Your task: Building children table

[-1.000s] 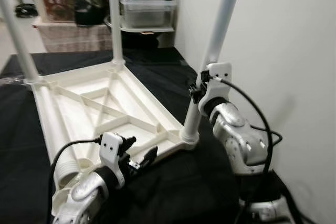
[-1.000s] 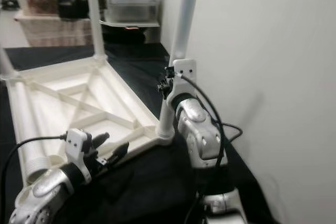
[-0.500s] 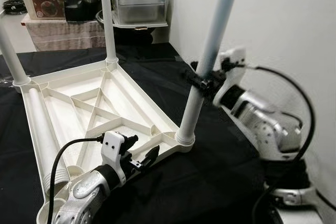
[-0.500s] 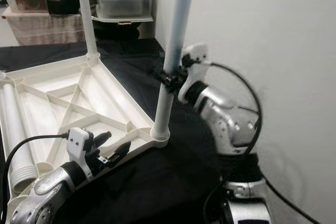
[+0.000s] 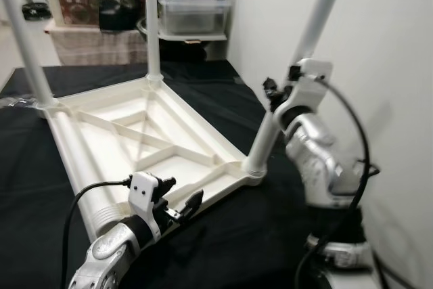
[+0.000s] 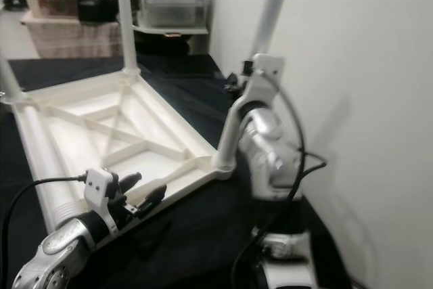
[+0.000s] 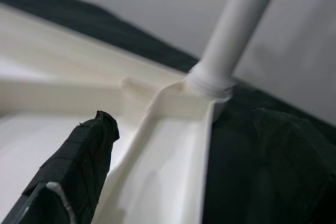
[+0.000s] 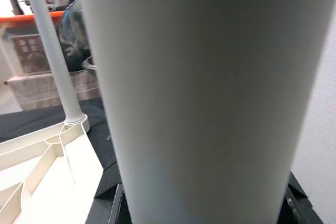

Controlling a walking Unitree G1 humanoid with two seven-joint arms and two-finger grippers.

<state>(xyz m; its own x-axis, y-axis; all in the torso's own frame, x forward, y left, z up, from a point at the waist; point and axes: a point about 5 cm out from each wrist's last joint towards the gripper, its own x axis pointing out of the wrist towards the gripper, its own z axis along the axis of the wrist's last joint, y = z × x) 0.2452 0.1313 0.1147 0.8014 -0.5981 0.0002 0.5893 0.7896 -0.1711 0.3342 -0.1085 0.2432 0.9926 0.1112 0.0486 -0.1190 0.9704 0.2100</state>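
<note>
left eye view: the white table top lies upside down on the black cloth across the middle of the frame. three legs stand in corner sockets, and a fourth, loose leg lies along the left rim, so i judge one leg is left to fit. the right gripper, right of centre, is clamped round the near-right leg, which leans. the left gripper, at lower centre, has its fingers parted over the near rim. the plastic is ribbed and glossy.
</note>
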